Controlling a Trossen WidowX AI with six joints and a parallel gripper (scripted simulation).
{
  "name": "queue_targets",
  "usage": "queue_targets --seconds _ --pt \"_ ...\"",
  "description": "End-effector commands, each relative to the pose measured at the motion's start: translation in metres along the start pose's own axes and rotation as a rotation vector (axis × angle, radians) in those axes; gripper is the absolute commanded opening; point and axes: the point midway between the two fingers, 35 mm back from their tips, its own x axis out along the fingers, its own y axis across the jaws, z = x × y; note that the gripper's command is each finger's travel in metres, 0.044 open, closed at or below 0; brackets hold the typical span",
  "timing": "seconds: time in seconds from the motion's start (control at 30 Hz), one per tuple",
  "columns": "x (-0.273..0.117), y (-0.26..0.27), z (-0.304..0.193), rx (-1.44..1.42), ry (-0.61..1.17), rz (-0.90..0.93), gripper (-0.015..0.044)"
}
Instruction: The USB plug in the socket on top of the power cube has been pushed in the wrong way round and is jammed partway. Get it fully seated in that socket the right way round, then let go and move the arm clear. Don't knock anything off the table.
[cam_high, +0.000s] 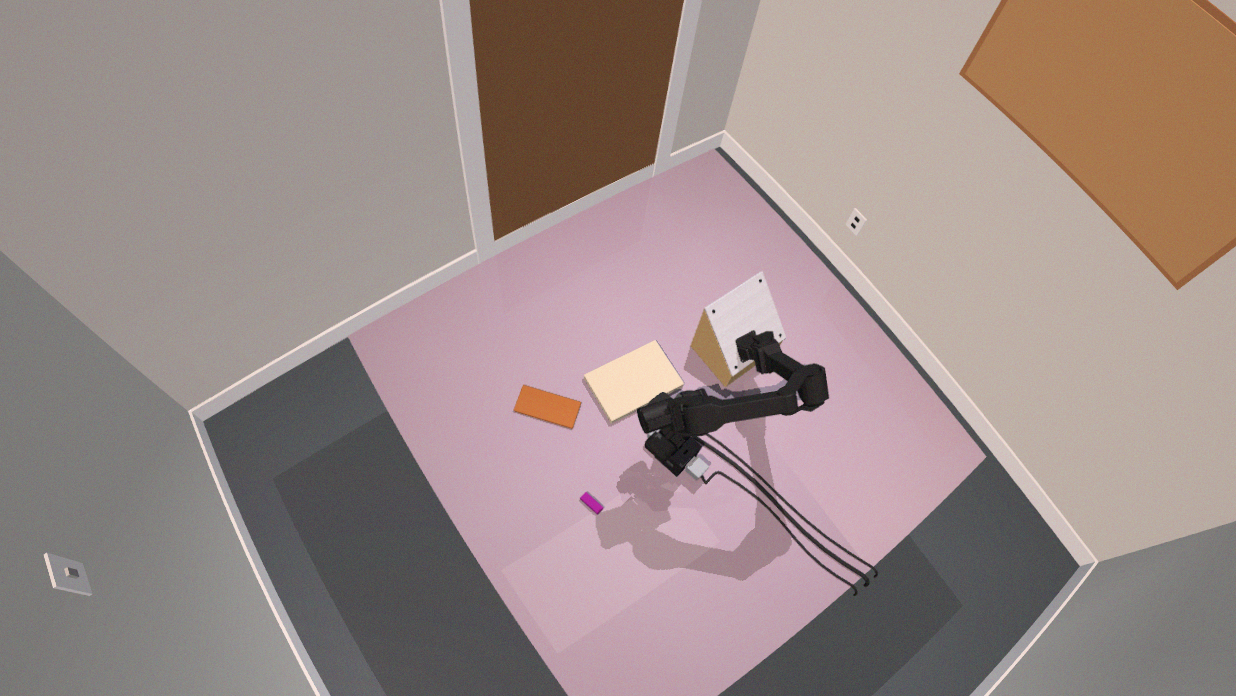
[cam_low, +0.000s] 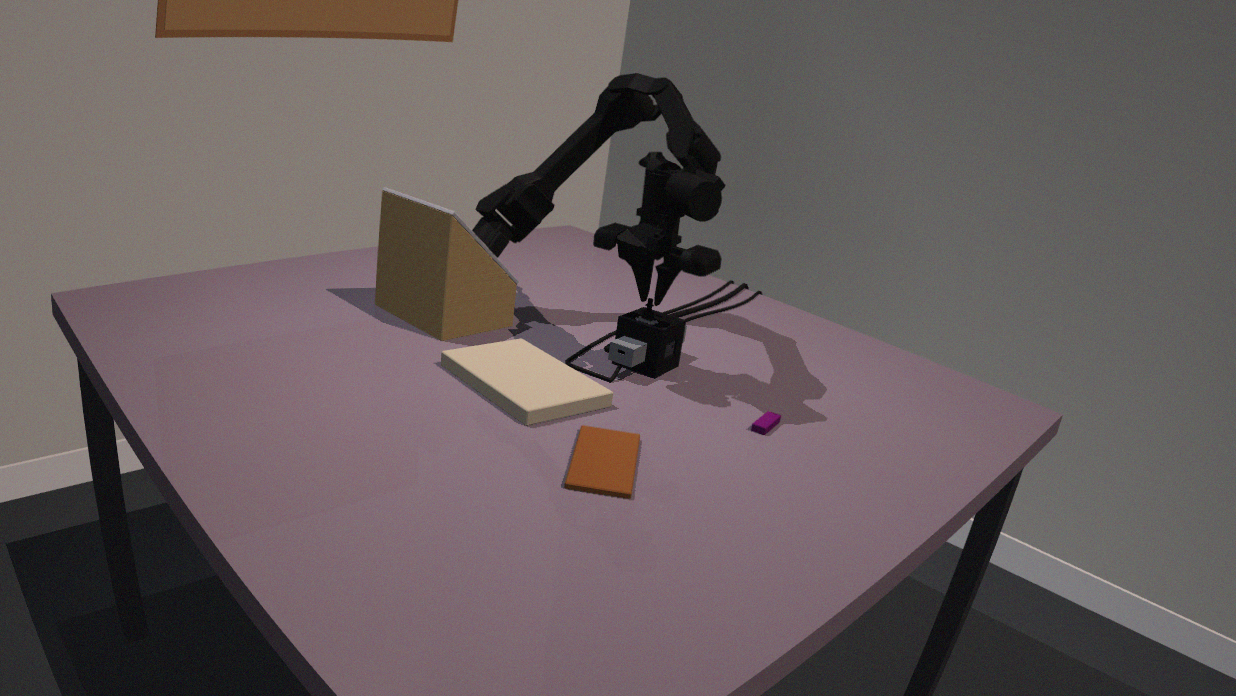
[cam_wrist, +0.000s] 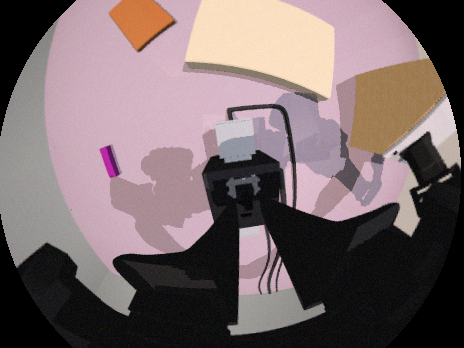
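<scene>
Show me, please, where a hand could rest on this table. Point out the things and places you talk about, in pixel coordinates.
Between the orange block (cam_high: 547, 407) (cam_low: 602, 461) (cam_wrist: 142, 24) and the magenta block (cam_high: 591, 503) (cam_low: 766, 422) (cam_wrist: 110, 161) looks free. It is crowded around the power cube (cam_low: 650, 342) (cam_wrist: 243, 172), with cables and the open gripper (cam_low: 650, 302) (cam_wrist: 248, 204).

In the exterior view, the wedge block (cam_high: 735, 315) (cam_low: 410, 268) (cam_wrist: 390, 105) stood toward the tabletop's (cam_high: 467, 354) (cam_low: 389, 553) (cam_wrist: 80, 90) back-left edge, the small bar (cam_high: 591, 502) (cam_low: 766, 422) (cam_wrist: 108, 161) lay toward its right corner, the power cube (cam_high: 674, 454) (cam_low: 664, 347) (cam_wrist: 215, 166) between.
</scene>
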Motion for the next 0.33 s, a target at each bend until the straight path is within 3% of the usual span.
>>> queue_targets --seconds 0.0,0.3 --pt "-0.0029 0.0002 -0.0002 -0.001 0.000 0.000 0.0095" --pt "-0.0118 0.0002 -0.0007 -0.001 -0.001 0.000 0.0095"
